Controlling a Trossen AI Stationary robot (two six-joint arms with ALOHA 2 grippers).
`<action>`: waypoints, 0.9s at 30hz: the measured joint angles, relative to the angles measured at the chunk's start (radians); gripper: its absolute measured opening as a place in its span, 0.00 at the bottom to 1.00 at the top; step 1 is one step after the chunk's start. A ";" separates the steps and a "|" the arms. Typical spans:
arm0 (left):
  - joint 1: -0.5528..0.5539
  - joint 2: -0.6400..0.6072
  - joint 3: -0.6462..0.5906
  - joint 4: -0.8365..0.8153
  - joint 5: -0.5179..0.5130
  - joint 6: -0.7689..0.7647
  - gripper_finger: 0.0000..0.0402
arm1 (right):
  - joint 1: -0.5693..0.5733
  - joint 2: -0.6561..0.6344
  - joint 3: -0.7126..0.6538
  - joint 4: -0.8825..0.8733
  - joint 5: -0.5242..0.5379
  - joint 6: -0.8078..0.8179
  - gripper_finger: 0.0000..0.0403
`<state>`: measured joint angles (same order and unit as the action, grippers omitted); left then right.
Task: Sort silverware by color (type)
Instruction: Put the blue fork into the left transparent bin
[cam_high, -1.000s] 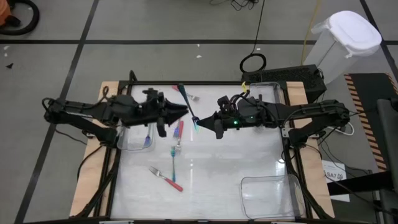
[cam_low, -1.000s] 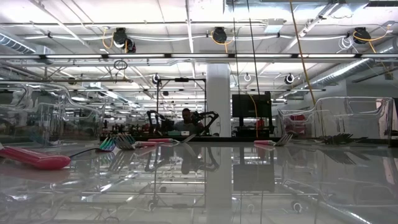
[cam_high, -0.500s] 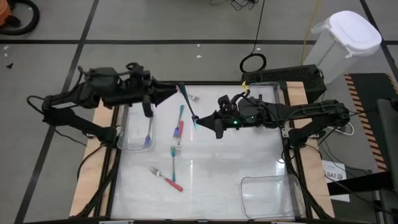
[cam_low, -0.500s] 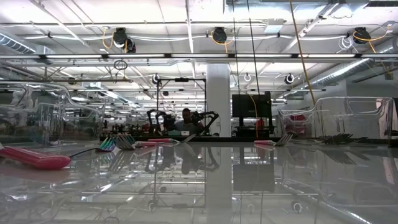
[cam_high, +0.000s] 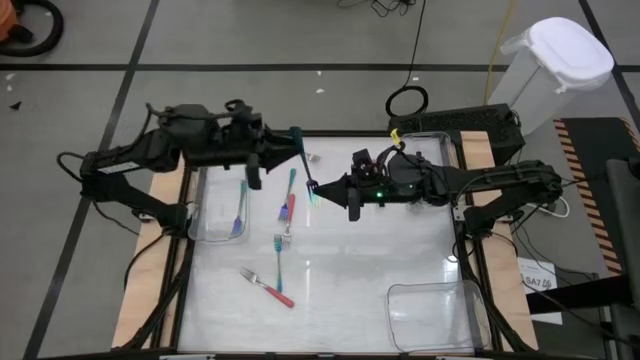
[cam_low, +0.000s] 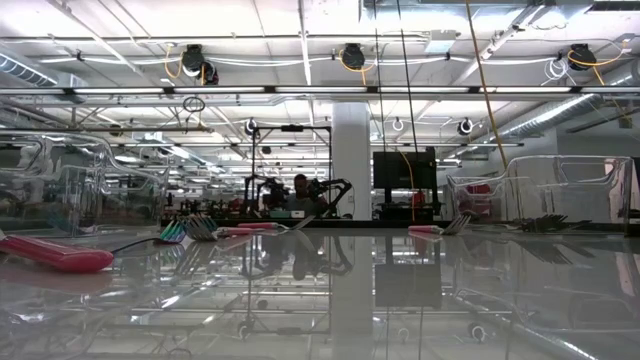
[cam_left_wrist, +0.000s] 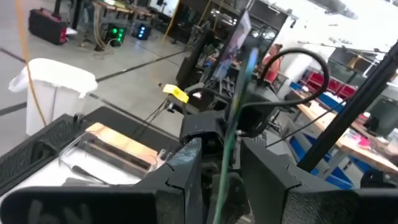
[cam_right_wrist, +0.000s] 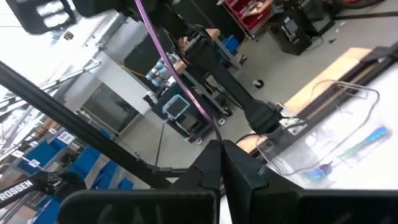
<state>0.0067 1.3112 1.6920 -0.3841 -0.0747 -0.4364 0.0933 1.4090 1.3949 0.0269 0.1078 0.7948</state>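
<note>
On the glossy white table (cam_high: 400, 250), loose forks (cam_high: 283, 215) are left mid-table and a clear bin (cam_high: 217, 212) on the left already holds some. A teal fork (cam_high: 303, 160) is pinched at one end above it by the right gripper, with the left gripper (cam_high: 297, 150) still open around the other. The handover is best finished by opening one claw only once the other's hold is firm; since the frame a second ago, the left gripper has been drawn back and brought up to the fork's handle.

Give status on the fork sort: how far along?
Early. Done: one blue-handled fork lies in the left bin. In hand: the right claw grips a teal fork above the table, with the left claw at its other end. Left: two loose teal forks and three red forks.
</note>
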 joint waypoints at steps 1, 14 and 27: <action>-0.001 0.014 0.000 0.031 0.004 0.008 0.28 | 0.000 0.000 0.000 0.008 0.000 -0.003 0.00; 0.005 0.031 0.001 0.072 0.000 0.008 0.28 | 0.000 0.000 0.000 0.052 0.030 -0.048 0.00; 0.005 0.029 0.001 0.082 -0.004 0.012 0.28 | -0.003 0.000 0.000 0.077 0.047 -0.060 0.01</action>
<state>0.0116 1.3399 1.6932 -0.3024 -0.0792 -0.4246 0.0906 1.4090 1.3949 0.1036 0.1550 0.7353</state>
